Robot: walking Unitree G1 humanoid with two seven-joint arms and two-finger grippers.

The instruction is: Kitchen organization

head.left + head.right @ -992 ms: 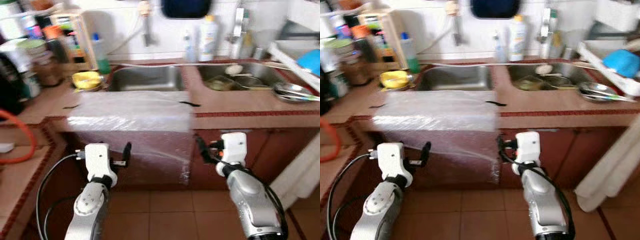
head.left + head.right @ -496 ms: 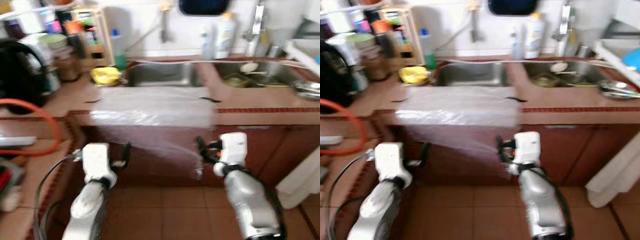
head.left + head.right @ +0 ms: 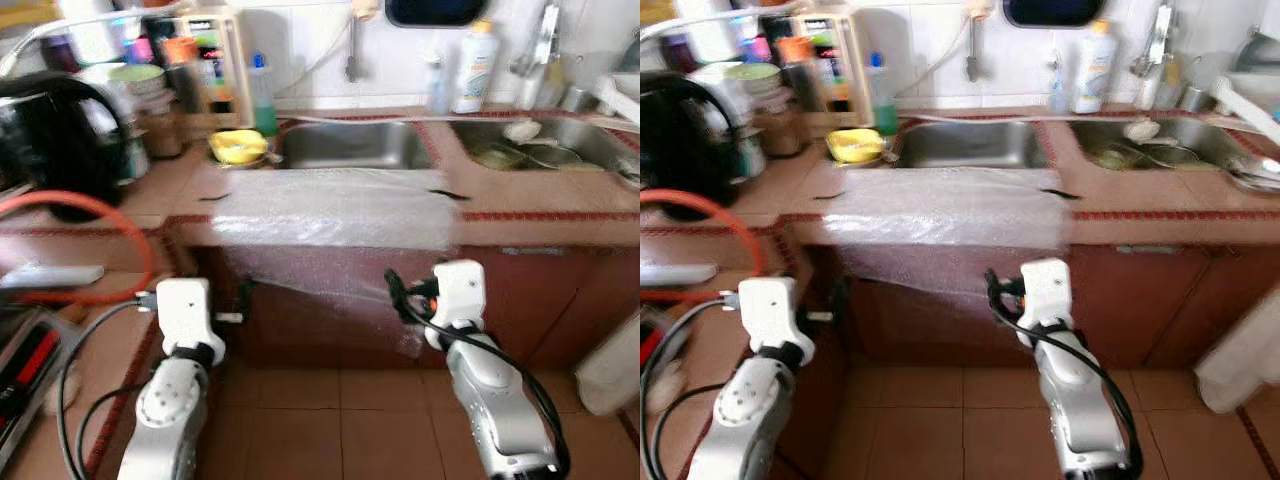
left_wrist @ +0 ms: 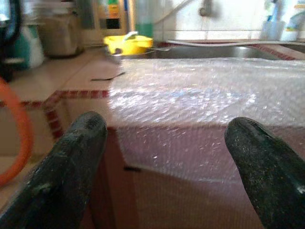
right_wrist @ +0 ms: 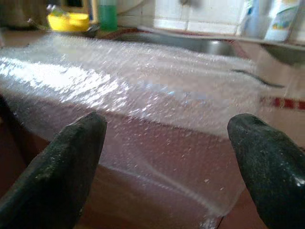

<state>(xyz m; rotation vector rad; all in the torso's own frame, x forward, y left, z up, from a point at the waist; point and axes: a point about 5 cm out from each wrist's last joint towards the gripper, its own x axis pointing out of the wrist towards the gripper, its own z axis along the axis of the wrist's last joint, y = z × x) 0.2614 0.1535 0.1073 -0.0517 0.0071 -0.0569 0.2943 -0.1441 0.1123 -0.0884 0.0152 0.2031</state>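
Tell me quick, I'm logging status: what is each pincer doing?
Left pincer: open, empty, facing the clear bubble-wrap sheet.
Right pincer: open, empty, facing the same sheet.

The scene is now framed further to the left: a black kettle (image 3: 55, 140) and an orange hose (image 3: 95, 205) are brought into view, while the right-hand sink (image 3: 545, 150) is pushed toward the edge.

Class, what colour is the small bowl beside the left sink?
Yellow; the bowl shows best in the right eye view.

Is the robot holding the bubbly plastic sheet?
No, the bubble wrap lies draped over the counter edge, and both open pincers, left and right, are short of it.
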